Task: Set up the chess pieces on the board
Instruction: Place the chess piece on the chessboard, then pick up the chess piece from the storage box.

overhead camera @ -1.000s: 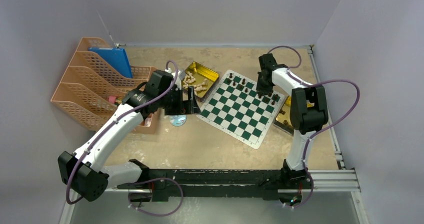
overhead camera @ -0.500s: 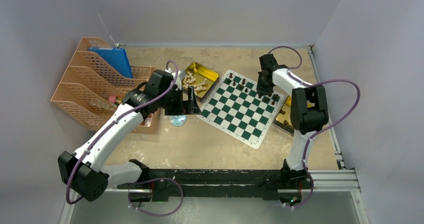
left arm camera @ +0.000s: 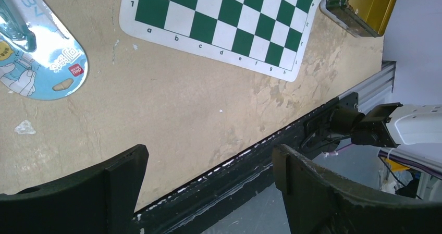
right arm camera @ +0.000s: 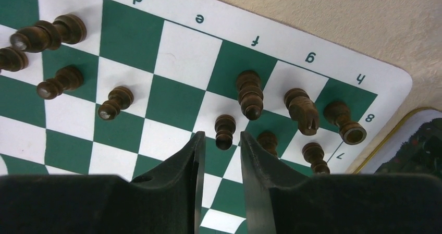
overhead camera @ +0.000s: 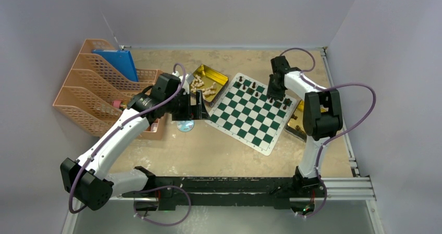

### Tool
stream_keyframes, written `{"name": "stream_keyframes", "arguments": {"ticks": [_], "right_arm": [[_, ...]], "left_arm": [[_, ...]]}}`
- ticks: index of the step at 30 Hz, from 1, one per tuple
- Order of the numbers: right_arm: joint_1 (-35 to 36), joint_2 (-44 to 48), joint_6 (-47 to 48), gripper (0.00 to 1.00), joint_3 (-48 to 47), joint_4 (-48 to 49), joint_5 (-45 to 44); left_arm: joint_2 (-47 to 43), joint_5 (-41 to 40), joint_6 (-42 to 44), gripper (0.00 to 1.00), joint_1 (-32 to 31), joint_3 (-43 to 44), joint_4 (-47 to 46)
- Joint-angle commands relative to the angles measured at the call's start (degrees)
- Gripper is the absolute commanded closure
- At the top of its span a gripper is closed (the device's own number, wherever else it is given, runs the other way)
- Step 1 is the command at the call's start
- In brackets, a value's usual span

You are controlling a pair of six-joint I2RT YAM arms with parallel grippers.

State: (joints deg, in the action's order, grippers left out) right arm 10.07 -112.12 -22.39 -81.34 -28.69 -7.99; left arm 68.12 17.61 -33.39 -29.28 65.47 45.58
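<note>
The green and white board (overhead camera: 245,120) lies right of centre; its near edge shows in the left wrist view (left arm camera: 219,20). Several dark brown chess pieces (overhead camera: 253,85) stand along its far rows. In the right wrist view my right gripper (right arm camera: 221,140) hangs low over the board (right arm camera: 177,57), jaws narrowly apart. A dark pawn (right arm camera: 225,131) stands upright between the fingertips without touching either finger (right arm camera: 195,156). More dark pieces (right arm camera: 249,94) stand around it. My left gripper (overhead camera: 200,106) is wide open and empty (left arm camera: 208,166), left of the board. Pale beige pieces (overhead camera: 204,86) lie in a gold tin.
A second gold tin (overhead camera: 297,123) sits at the board's right edge and shows in the left wrist view (left arm camera: 365,7). An orange file rack (overhead camera: 94,90) with a blue folder (overhead camera: 119,62) stands at the left. A shiny blue blister-pack card lies by the left gripper. A black rail (overhead camera: 234,184) runs along the near edge.
</note>
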Motion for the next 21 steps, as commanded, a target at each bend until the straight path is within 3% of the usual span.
{"name": "stream_keyframes", "arguments": {"ticks": [1, 10, 16, 21], "right_arm": [[-0.25, 5.06, 0.05, 0.66, -3.43, -2.26, -0.35], [-2.74, 15.54, -6.33, 0.67, 0.58, -2.3, -3.23], [-10.72, 24.95, -13.94, 0.68, 7.69, -0.94, 3.4], [-15.8, 31.04, -22.82, 0.67, 13.7, -1.61, -1.15]], "left_arm": [[-1.78, 0.8, 0.87, 0.11, 0.22, 2.64, -0.01], [-3.81, -1.63, 1.61, 0.11, 0.19, 2.65, 1.85], [-4.63, -1.43, 1.48, 0.11, 0.19, 2.29, 2.63], [-5.54, -1.43, 1.66, 0.11, 0.25, 2.22, 3.33]]}}
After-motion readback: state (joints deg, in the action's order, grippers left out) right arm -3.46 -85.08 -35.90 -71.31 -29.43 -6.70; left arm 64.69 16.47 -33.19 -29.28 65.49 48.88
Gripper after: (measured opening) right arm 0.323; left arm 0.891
